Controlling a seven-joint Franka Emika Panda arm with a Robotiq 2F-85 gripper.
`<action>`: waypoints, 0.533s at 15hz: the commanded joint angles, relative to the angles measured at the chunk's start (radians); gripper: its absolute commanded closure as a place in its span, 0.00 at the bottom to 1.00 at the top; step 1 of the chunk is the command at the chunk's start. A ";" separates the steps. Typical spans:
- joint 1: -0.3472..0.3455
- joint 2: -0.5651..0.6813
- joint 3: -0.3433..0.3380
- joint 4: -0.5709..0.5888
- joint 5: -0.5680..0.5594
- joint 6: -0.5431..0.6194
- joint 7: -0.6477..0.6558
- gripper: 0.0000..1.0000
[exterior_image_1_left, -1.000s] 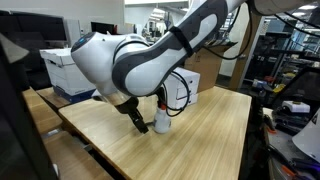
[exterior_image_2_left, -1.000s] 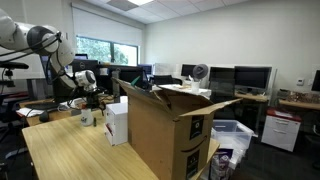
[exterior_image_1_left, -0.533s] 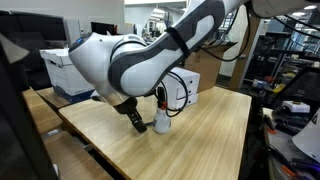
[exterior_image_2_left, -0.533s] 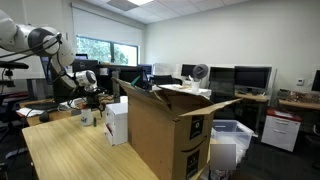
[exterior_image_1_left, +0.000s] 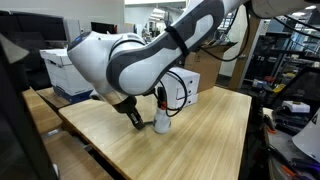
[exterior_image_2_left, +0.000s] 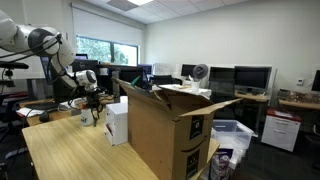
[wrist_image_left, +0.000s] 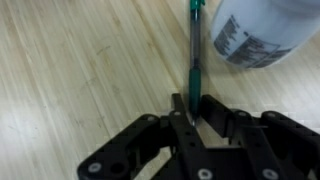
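No text was legible: the white bottle (wrist_image_left: 262, 35) carried a printed label and the cardboard box (exterior_image_2_left: 170, 130) bore dark markings, both unreadable.

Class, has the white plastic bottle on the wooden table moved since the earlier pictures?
No; the white plastic bottle stays put before the white box.

Green pen (wrist_image_left: 193, 55), white bottle (wrist_image_left: 262, 30) — black print; pale wood-grain table (wrist_image_left: 70, 70).
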 joint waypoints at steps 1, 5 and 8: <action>-0.003 0.017 -0.002 0.020 0.024 -0.020 0.012 0.93; -0.010 -0.001 0.003 0.002 0.029 -0.011 0.011 0.93; -0.016 -0.029 0.011 -0.026 0.036 0.005 0.010 0.93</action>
